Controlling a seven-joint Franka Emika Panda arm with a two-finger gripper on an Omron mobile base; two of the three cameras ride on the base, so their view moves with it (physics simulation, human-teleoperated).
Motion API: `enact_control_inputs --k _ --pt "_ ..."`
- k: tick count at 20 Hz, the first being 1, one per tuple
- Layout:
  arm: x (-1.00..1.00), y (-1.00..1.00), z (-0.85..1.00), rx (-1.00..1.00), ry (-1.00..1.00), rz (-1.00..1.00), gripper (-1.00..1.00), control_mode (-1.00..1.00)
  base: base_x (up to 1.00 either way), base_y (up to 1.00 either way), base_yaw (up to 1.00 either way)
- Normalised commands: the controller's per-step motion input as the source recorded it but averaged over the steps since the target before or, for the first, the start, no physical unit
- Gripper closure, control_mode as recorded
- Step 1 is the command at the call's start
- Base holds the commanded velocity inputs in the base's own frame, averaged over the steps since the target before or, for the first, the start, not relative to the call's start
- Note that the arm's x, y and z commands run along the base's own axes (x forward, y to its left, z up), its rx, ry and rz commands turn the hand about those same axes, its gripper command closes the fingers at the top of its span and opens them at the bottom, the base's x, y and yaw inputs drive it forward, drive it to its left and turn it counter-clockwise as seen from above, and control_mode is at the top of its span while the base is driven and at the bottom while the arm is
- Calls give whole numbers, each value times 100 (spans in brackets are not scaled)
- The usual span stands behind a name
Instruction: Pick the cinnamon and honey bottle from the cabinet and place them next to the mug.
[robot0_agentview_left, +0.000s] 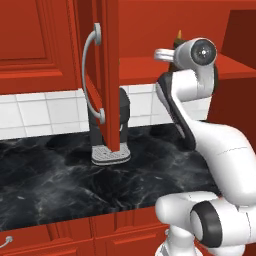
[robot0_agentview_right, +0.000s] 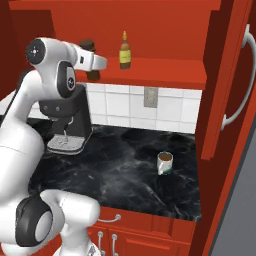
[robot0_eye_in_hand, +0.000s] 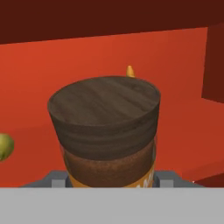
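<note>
Cinnamon (robot0_eye_in_hand: 104, 131) sits closest to the hand camera, its dark wooden cap large at centre, with grey finger parts at its 8 and 4 o'clock hugging the jar body. By that, and by the right base view where the gripper (robot0_agentview_right: 93, 64) meets the jar at the front edge of the cabinet's (robot0_agentview_right: 165, 50) red shelf, I judge the fingers narrow and holding the cinnamon, though actual contact is not plain.

Progress looks early. The tall door (robot0_agentview_left: 107, 75) stands open and the jar seems gripped but remains at shelf height. The honey bottle (robot0_agentview_right: 125, 51) stands upright on the shelf at the jar's 3 o'clock, apart from it and untouched. The mug (robot0_agentview_right: 164, 162) waits on the black marble table (robot0_agentview_right: 125, 175) with nothing beside it, so both carries are left.

From the hand camera the honey shows as an orange tip (robot0_eye_in_hand: 130, 71) above the cap. The right base view gives the mug and the whole bottle. The left base view has the open door edge-on, covering much of the coffee machine (robot0_agentview_left: 111, 150).
</note>
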Motion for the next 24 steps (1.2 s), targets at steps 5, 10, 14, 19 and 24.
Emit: enact_control_inputs --k 5,10,14,19,24 --pt "-81 0 -2 -1 0 -13 100 -100 0 0 0" --pt "-55 0 -16 -4 0 -23 100 -100 0 0 0" --pt "-45 0 -21 -4 0 -29 100 -100 0 0 0" --pt "-30 -1 -32 -2 -1 -29 100 -100 0 0 0" --pt "1 -24 -28 0 0 -15 100 -100 0 0 0"
